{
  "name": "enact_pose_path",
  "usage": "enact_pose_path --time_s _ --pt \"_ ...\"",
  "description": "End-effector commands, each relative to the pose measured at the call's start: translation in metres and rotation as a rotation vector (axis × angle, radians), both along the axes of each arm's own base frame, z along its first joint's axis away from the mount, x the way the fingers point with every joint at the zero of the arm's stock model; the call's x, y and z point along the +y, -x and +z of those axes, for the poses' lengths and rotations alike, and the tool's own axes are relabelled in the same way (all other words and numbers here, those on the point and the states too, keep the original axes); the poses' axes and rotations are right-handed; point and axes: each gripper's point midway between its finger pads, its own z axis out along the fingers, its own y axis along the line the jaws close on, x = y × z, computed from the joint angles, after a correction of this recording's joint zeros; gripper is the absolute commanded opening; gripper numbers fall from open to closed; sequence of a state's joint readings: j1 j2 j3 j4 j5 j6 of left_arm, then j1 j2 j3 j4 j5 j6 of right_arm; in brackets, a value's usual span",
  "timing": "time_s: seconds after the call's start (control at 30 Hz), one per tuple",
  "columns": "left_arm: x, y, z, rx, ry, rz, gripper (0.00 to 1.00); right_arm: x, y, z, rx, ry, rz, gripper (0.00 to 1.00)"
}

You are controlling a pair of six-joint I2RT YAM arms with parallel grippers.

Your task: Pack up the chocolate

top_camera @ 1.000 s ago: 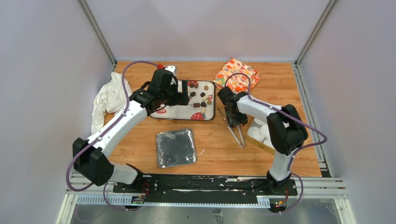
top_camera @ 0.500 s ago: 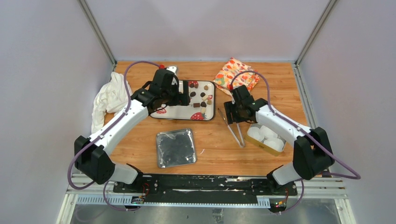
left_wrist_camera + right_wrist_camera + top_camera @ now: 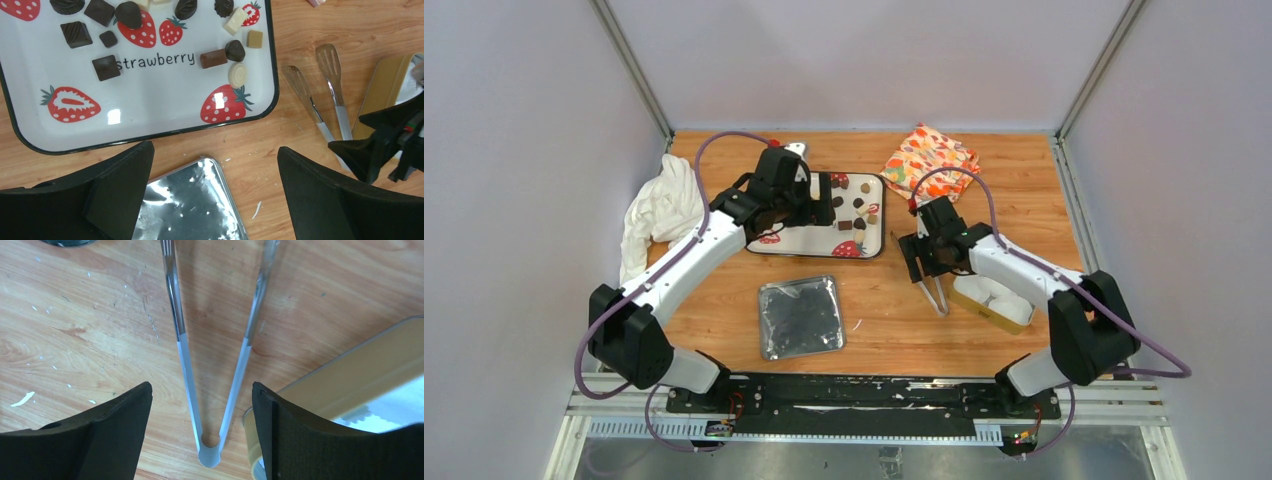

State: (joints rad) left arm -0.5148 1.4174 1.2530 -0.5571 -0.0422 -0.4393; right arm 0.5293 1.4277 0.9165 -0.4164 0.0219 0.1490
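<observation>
The chocolate [image 3: 856,206] lies as several small dark, tan and cream pieces [image 3: 214,58] on a white strawberry-printed tray [image 3: 809,241] [image 3: 160,100]. My left gripper [image 3: 822,203] [image 3: 215,150] hangs open over the tray's near side, with nothing between its fingers. My right gripper [image 3: 927,262] [image 3: 201,387] is open low over the table. The metal tongs [image 3: 936,295] [image 3: 180,340] lie flat there, their middle beneath my right fingers, untouched. A gold box [image 3: 990,316] [image 3: 360,370] with white paper cups [image 3: 999,290] sits just right of the tongs.
A shiny silver lid [image 3: 800,317] [image 3: 195,200] lies on the wood in front of the tray. A white cloth [image 3: 659,210] is bunched at the left edge. A patterned orange cloth [image 3: 931,158] lies at the back right. Walls close in three sides.
My right arm's elbow swung out to the right, and its gripper rose a little over the tongs' middle with its jaws spreading wider. The left arm barely moved.
</observation>
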Motion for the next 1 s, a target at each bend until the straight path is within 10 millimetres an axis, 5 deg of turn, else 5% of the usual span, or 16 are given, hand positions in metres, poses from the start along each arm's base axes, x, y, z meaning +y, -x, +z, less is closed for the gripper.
enact_pose_path --time_s 0.0,0.37,0.97 --pt "-0.005 -0.004 0.012 -0.034 0.034 0.004 1.00 0.005 0.011 -0.016 0.093 0.001 0.040 0.77" --pt "-0.003 0.000 0.009 -0.026 0.039 0.017 1.00 -0.010 0.006 -0.039 0.108 0.104 0.021 0.77" --pt "-0.008 0.000 0.009 -0.017 0.059 0.009 1.00 -0.005 0.001 -0.062 0.105 0.072 -0.048 0.66"
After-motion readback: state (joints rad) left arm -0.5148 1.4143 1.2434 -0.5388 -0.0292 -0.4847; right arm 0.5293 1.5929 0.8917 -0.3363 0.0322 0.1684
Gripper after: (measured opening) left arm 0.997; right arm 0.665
